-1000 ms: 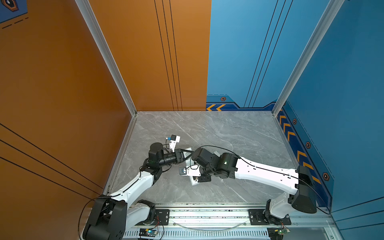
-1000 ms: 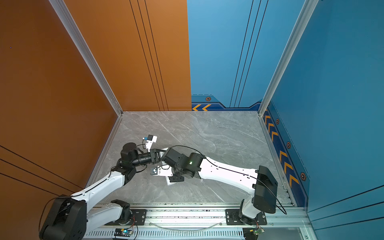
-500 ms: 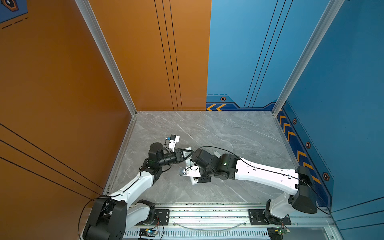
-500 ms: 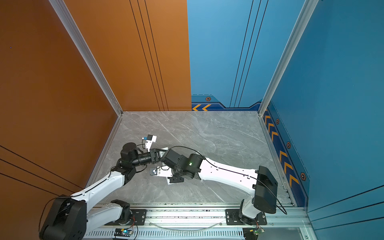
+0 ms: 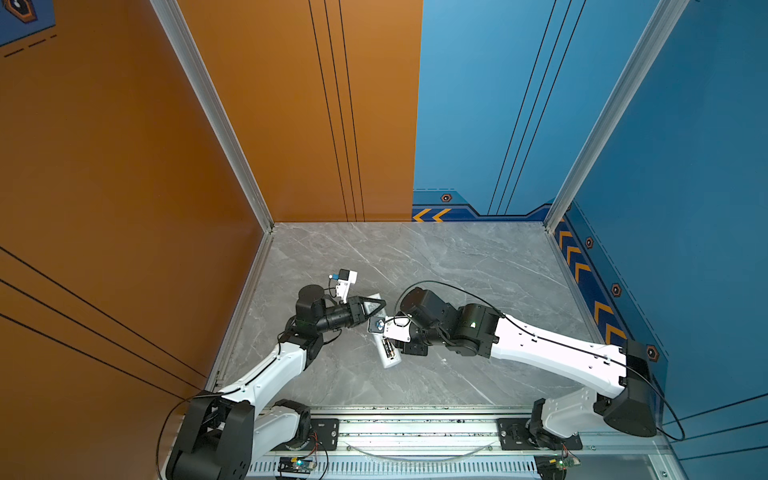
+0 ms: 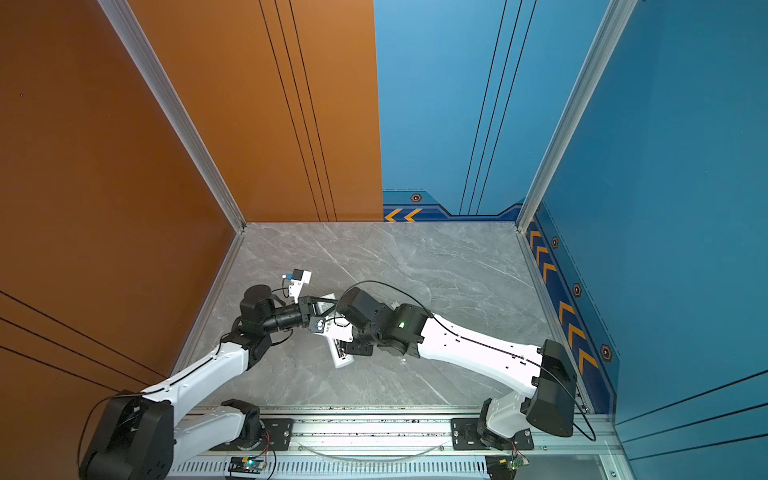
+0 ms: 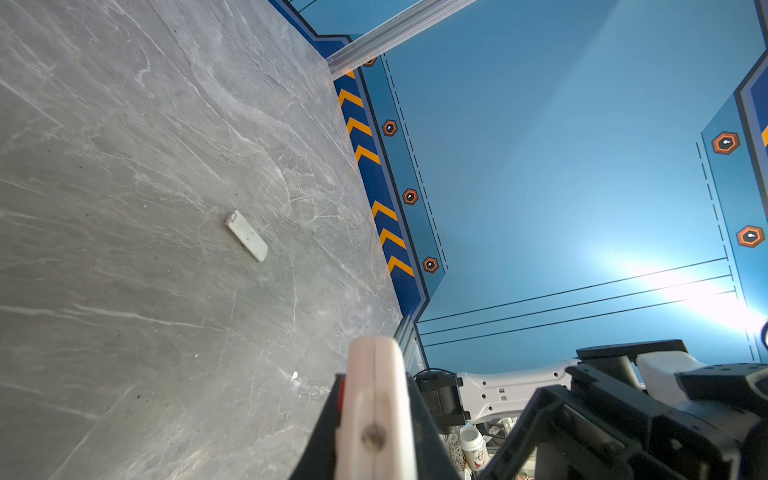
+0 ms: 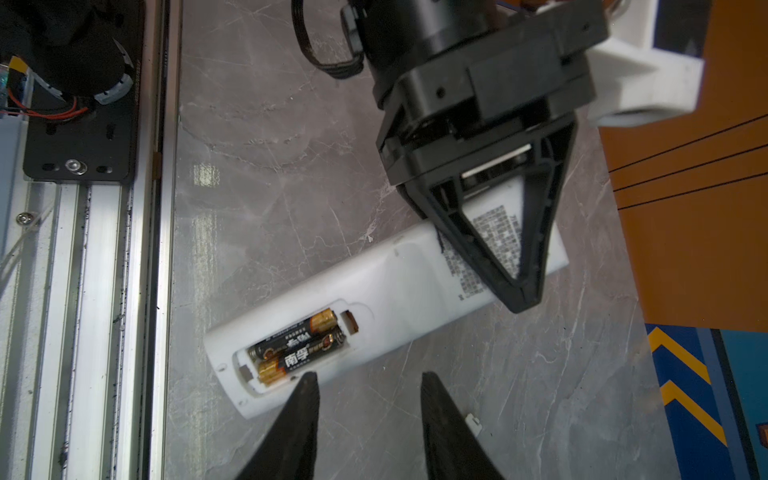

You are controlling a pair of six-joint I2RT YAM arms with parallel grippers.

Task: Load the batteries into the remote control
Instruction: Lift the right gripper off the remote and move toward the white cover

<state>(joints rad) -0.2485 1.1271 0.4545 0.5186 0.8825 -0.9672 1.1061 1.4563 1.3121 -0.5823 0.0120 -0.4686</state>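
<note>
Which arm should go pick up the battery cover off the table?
Right, probably. The right gripper is open and empty near the batteries, free to fetch the battery cover; the left gripper is shut on the remote control, steadying it.

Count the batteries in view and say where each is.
2. One battery and a second battery lie side by side in the open compartment of the remote control. The arms may hide others.

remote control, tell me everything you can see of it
The remote control is a long slim white plastic bar, back side up, with a block of small printed text near one end. Its battery compartment is uncovered and holds two batteries side by side, dark with gold ends. The left gripper clamps the printed end; the right gripper, open, hovers by the compartment end. It is held up above the grey table.
</note>
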